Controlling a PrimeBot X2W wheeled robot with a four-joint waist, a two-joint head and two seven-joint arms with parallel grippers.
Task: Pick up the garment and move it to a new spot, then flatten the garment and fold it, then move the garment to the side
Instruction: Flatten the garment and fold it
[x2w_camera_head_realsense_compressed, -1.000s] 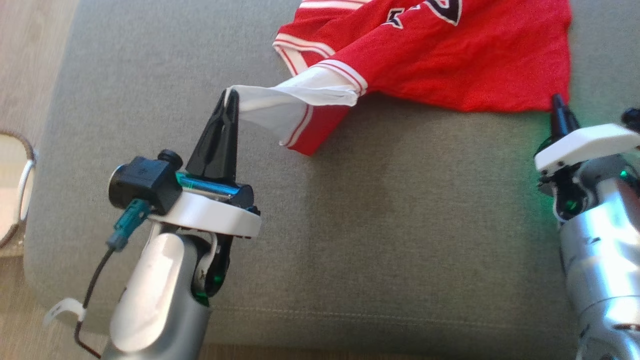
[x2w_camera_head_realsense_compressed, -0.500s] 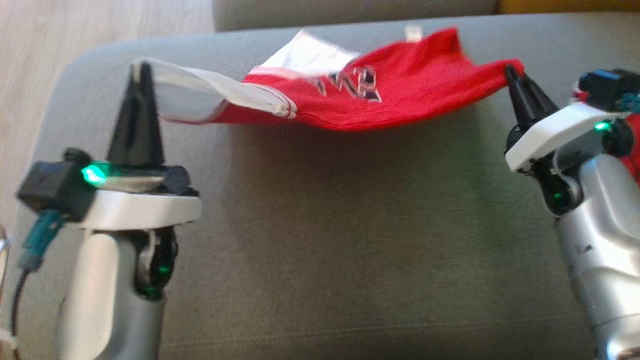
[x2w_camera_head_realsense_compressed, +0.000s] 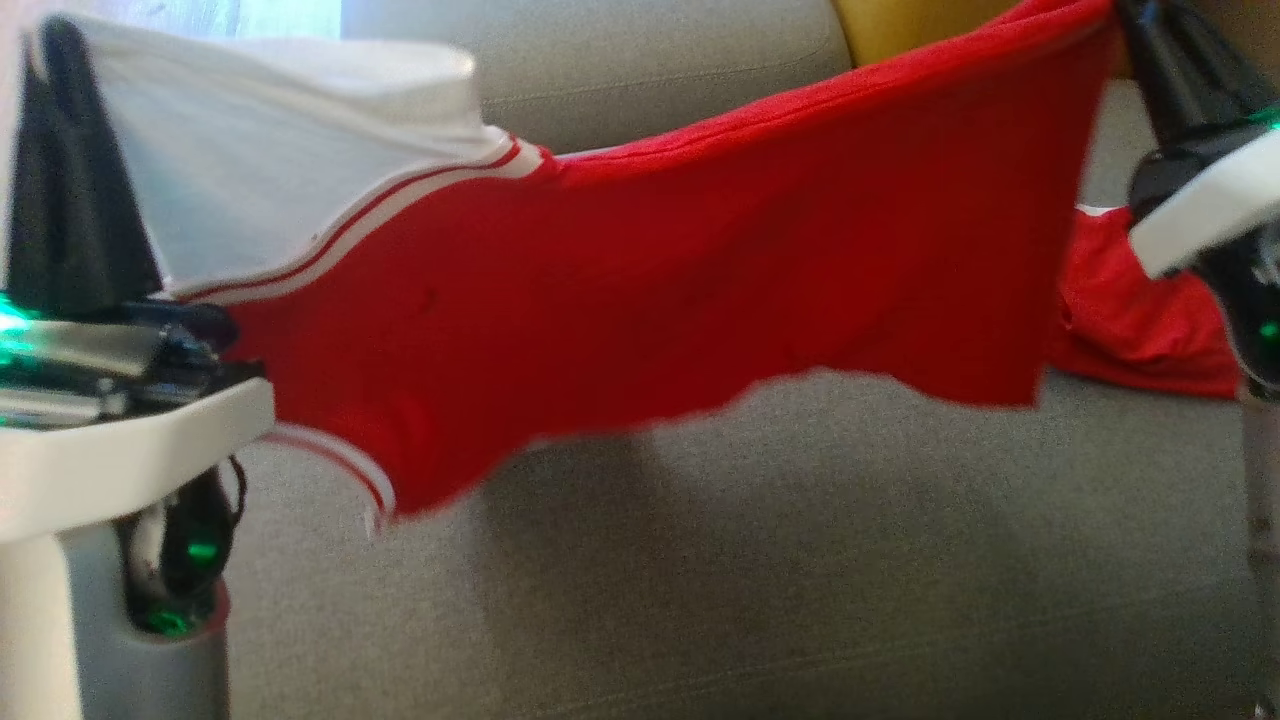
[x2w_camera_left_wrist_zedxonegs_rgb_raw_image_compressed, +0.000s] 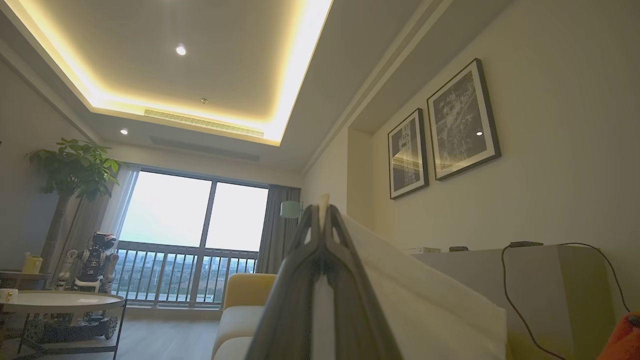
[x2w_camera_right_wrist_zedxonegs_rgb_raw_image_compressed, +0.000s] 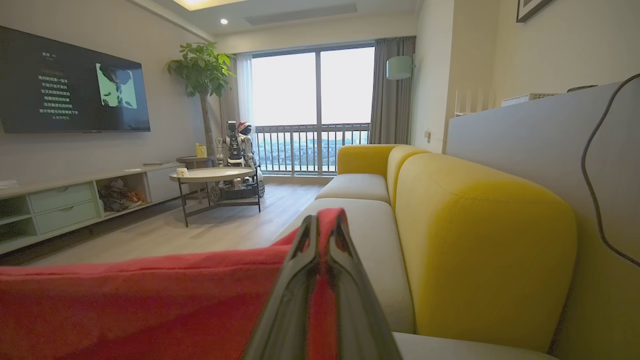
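Red right across the middle: the garment (x2w_camera_head_realsense_compressed: 700, 300) is solid red. Its sleeve (x2w_camera_head_realsense_compressed: 250, 150), upper left, is plain white, edged with thin red-and-white stripes, and the same striping shows at the lower-left hem. The left claw (x2w_camera_head_realsense_compressed: 55, 40) is black on a white mount (x2w_camera_head_realsense_compressed: 130, 450), with green lights (x2w_camera_head_realsense_compressed: 200, 550) glowing. The right claw (x2w_camera_head_realsense_compressed: 1150, 30), upper right, is black too. Underneath, the sofa (x2w_camera_head_realsense_compressed: 800, 560) is plain grey, with a yellow cushion (x2w_camera_head_realsense_compressed: 900, 25) at the top edge.
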